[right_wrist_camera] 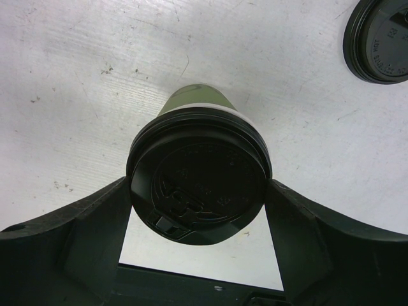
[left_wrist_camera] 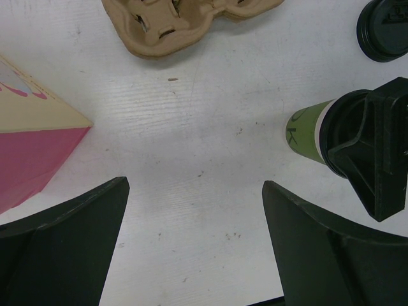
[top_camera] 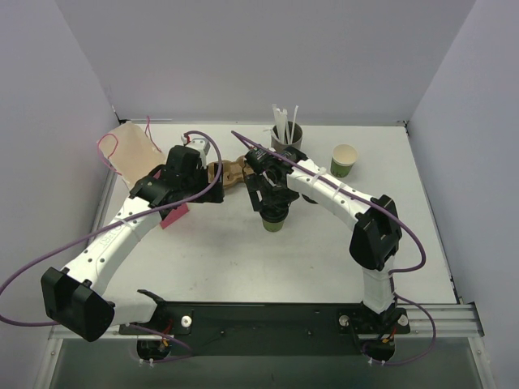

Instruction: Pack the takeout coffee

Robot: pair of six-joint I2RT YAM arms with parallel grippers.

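My right jaws pinch the takeout coffee (right_wrist_camera: 199, 185) at its lid, upright mid-table (top_camera: 219, 259). The cardboard carrier (top_camera: 229, 173) lies just far-left of it. My left jaws hang spread, empty, at its left.

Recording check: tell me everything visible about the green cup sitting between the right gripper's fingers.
The green paper cup stands upright near the middle of the white table. A moulded black plastic lid is pressed on it; a white rim band shows beneath. Dark handwriting marks its side. The right gripper straddles it from above, fingers against the lid's rim on both sides. Nothing else touches it.
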